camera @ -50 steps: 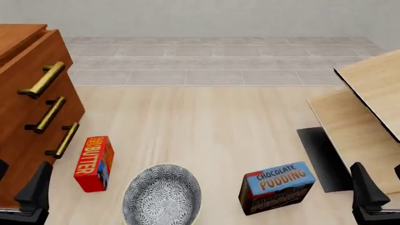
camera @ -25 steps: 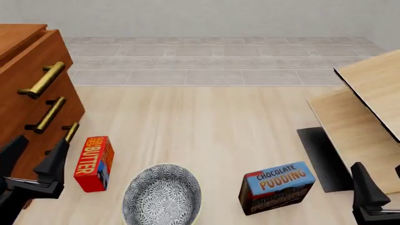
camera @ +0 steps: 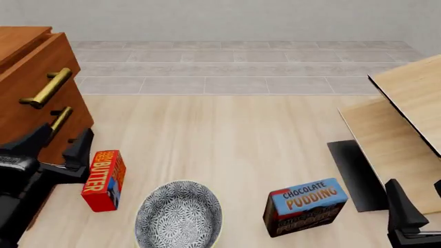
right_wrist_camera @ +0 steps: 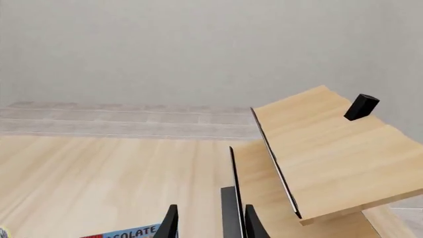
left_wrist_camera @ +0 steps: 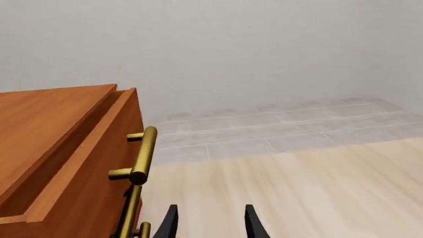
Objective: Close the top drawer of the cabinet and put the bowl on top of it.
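Beside the cabinet, the left gripper hovers with jaws parted — top drawer ajar.

Pale wall, grey tiled floor

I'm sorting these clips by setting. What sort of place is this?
Probably a simulated household tabletop scene, not a real room: flat rendered surfaces, a wooden cabinet with brass handles, a butter box, a chocolate pudding box and a patterned bowl on a pale wood table.
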Tool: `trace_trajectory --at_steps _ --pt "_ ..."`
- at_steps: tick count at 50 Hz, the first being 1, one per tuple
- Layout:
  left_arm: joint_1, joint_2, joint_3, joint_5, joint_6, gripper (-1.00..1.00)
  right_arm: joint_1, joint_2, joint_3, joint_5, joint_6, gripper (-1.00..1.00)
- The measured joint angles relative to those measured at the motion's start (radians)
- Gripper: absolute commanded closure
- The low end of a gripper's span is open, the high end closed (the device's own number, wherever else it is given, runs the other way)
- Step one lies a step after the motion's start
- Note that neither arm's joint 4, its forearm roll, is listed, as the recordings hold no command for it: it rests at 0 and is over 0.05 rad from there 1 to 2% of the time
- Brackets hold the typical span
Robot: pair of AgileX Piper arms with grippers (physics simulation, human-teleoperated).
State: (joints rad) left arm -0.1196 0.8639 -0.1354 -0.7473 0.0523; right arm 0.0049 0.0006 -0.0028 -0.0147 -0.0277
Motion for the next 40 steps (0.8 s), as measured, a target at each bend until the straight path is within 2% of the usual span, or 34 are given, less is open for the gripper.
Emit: trace_trajectory --at_steps 21,30,40 --pt "0.064 0.306 -0.106 -0.180 0.000 -1.00 -0.012 0.000 -0.001 0.005 0.000 -1.00" --pt "0.133 0.415 -0.136 -0.239 -0.008 -1.00 -0.020 0.000 -0.001 0.007 0.005 -1.00" --pt "0.217 0.472 -0.156 -0.277 -0.002 -1.00 -0.023 0.000 -0.001 0.007 0.009 -1.00"
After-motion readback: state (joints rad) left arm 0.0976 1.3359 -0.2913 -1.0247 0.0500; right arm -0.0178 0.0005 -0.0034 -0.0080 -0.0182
